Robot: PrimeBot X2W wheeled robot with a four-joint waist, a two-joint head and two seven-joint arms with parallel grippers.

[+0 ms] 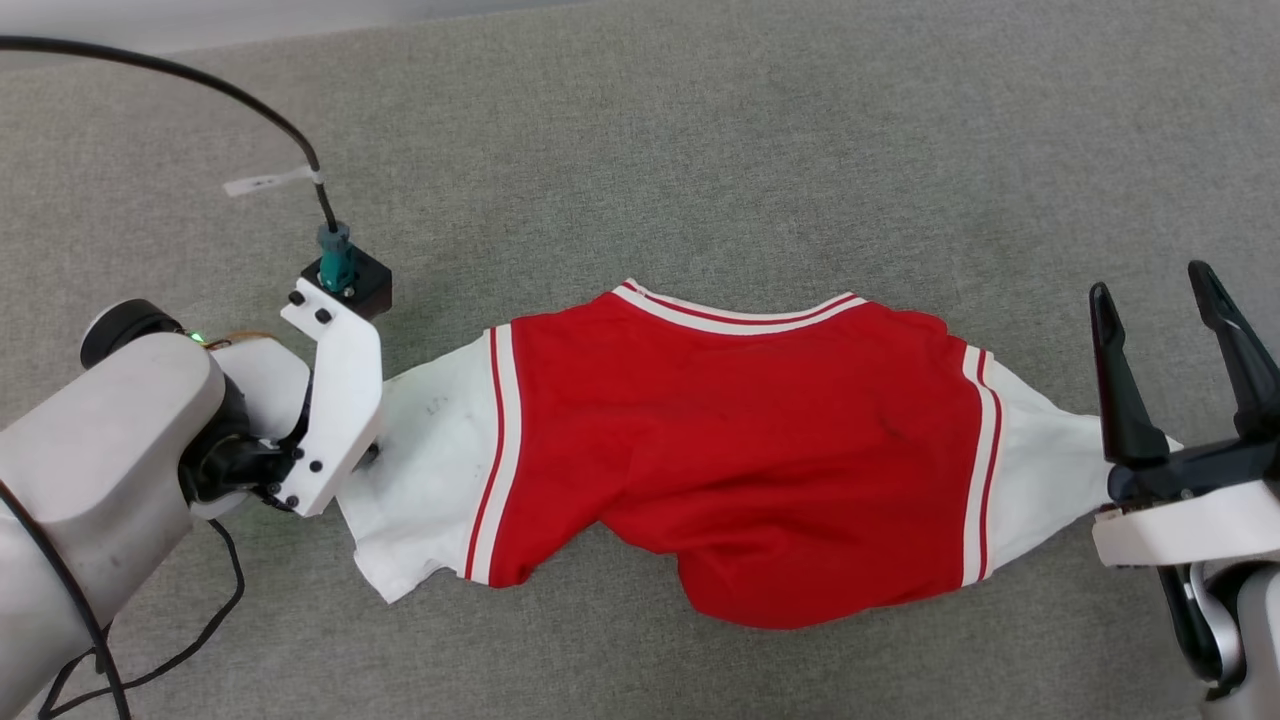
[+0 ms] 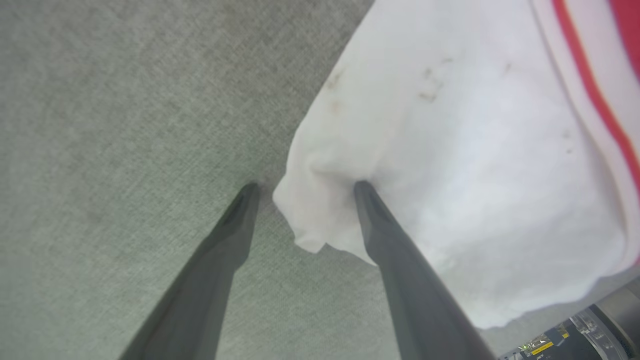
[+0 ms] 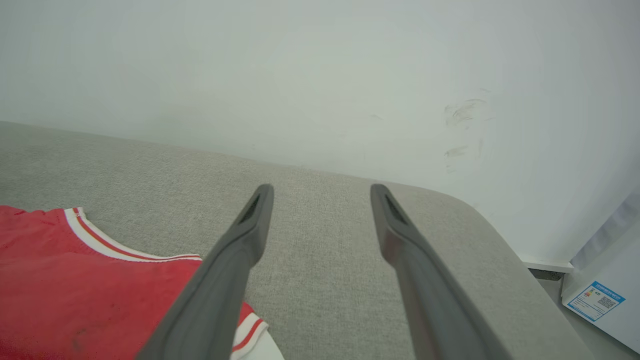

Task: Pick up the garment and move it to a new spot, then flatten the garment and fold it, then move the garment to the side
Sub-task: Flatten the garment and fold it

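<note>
Our left tool (image 2: 306,186) is open wide over one end of the shirt (image 1: 740,450). One finger (image 2: 385,240) presses on the edge of the white sleeve (image 2: 450,175). The other finger (image 2: 225,250) is just beside that sleeve, over the grey pad (image 2: 125,125). Our right tool (image 1: 1150,285) is open too and holds nothing. We see the shirt lying stretched out on the pad between both tools, red part in the middle, its other sleeve near the right tool.
</note>
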